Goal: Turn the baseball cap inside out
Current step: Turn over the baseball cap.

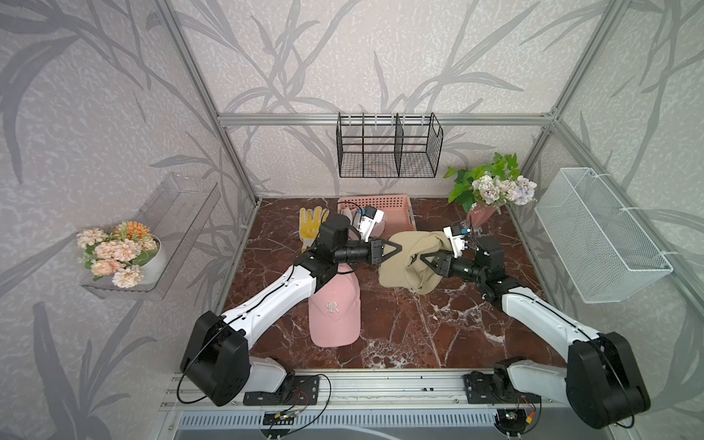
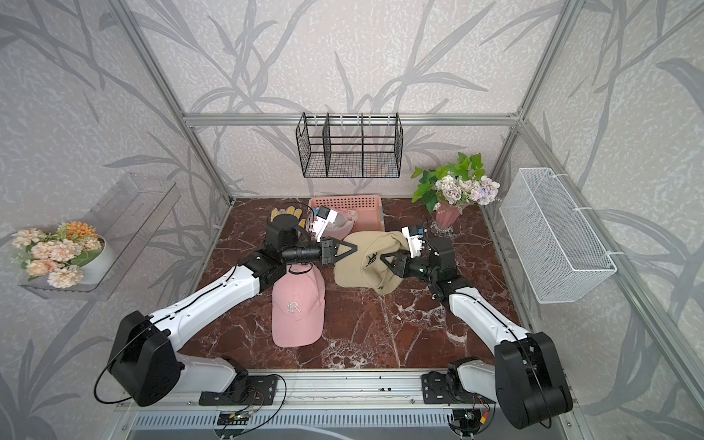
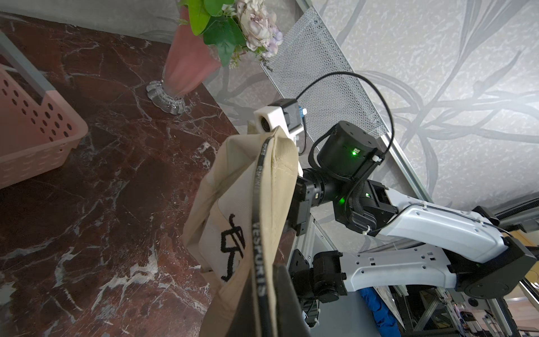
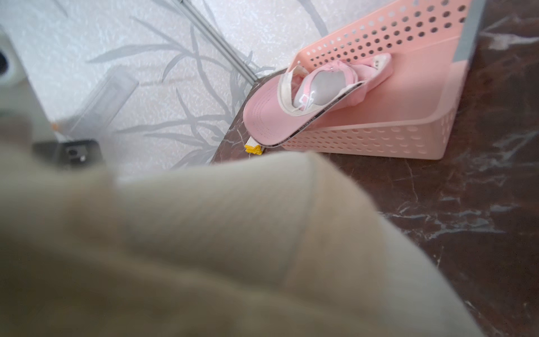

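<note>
Beige cap (image 1: 407,266): mid-table, strung between the two arms; its lower edge hangs down well clear of the marble table (image 1: 400,335), its right side is bunched up high; both top views show a black embroidered mark on it (image 2: 370,260)
Cap up close: in the left wrist view the beige cap (image 3: 233,204) shows a dark lettered band along its edge and the black stitching on a pale patch
Left gripper (image 1: 399,248): reaching in from the cap's left side; fingers pinched together on the cap's edge
Right gripper (image 1: 423,257): pushed into the fabric from the right; tips buried in cloth, so I cannot tell whether they are apart or together; its wrist view is mostly blurred beige cloth (image 4: 204,233)
Pink cap (image 1: 334,308): flat on the table in front of the beige one, partly under the left arm; not touched by either gripper
Pink basket (image 1: 396,213): at the back of the table; a second pink cap (image 4: 291,111) lies over its rim
Yellow glove (image 1: 310,224): just left of the basket
Flower vase (image 1: 491,190): back right corner
</note>
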Available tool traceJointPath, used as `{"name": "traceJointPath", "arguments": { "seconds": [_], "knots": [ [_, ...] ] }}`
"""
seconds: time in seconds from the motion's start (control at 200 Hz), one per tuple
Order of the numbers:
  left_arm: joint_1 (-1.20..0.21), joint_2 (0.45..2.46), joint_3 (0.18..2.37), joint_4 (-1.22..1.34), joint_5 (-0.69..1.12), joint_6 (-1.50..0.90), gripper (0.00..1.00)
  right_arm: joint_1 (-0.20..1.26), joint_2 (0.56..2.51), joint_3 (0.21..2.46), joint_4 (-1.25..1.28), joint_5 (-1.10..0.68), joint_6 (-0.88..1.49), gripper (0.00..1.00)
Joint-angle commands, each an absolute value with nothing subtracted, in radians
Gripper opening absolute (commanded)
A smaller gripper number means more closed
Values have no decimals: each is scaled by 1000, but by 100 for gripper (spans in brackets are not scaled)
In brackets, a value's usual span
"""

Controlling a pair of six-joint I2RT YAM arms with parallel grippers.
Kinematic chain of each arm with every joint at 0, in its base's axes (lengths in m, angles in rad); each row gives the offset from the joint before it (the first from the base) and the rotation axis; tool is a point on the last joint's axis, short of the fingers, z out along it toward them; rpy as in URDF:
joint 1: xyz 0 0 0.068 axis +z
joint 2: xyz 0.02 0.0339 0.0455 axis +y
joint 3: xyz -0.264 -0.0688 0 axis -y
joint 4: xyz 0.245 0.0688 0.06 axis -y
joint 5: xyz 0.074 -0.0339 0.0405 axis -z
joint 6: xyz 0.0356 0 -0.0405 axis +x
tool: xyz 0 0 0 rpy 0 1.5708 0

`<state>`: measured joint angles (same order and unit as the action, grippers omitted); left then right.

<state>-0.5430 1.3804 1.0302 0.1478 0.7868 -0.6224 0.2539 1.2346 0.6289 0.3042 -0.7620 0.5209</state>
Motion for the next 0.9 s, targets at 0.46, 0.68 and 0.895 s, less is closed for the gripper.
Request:
{"name": "traceJointPath", "arguments": {
  "seconds": [0.46,0.68,0.895],
  "knots": [
    [-437,1409,989,80,551,-618,0,210,999,555,291,-645,544,0],
    [-437,1402,936,176,649,-668,0,278,916,577,90,-281,417,3],
    [-442,1401,878,423,723,-852,0,414,910,596,95,-202,235,47]
  ]
}}
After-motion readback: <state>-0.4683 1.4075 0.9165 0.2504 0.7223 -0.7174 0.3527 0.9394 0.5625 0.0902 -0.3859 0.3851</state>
